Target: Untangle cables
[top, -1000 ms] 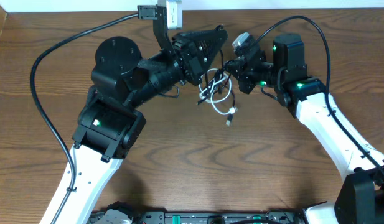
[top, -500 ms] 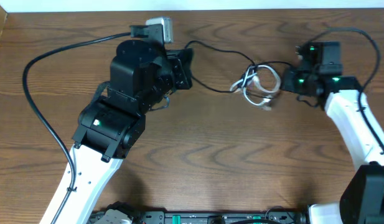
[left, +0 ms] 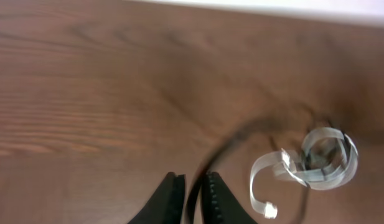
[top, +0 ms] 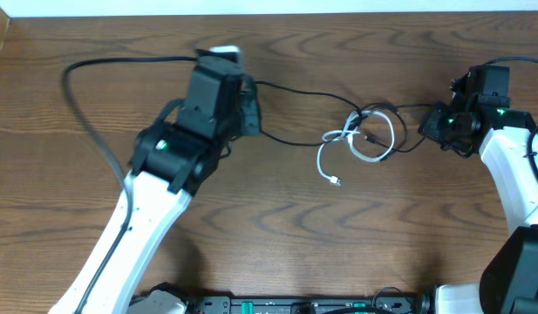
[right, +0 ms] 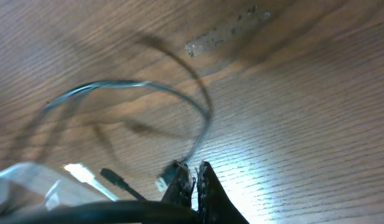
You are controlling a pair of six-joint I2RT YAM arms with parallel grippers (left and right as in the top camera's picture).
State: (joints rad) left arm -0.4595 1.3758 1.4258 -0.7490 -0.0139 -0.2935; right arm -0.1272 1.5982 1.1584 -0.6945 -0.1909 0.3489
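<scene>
The thin black cable (top: pixel 303 93) stretches across the back of the table between my two grippers. My left gripper (top: pixel 249 113) is slightly open around it; the left wrist view shows the cord (left: pixel 235 137) running out from between the fingers (left: pixel 192 186). My right gripper (top: pixel 430 126) is shut on its other end, and the cord (right: pixel 173 93) arcs away from the closed fingers (right: pixel 193 177). The white cable (top: pixel 322 159) lies coiled around the black one mid-table, its plug end trailing toward the front. It also shows in the left wrist view (left: pixel 256 177) and the right wrist view (right: pixel 76 171).
The left arm's thick black wire (top: pixel 77 113) loops over the table's back left. The table's far edge meets a white wall (top: pixel 338 7). A pale scuff (right: pixel 223 34) marks the wood near the right gripper.
The arms have pulled apart, the right gripper going far right. The black cable has drawn out longer, the knot has loosened, and the white cable's end has dropped out toward the front.
</scene>
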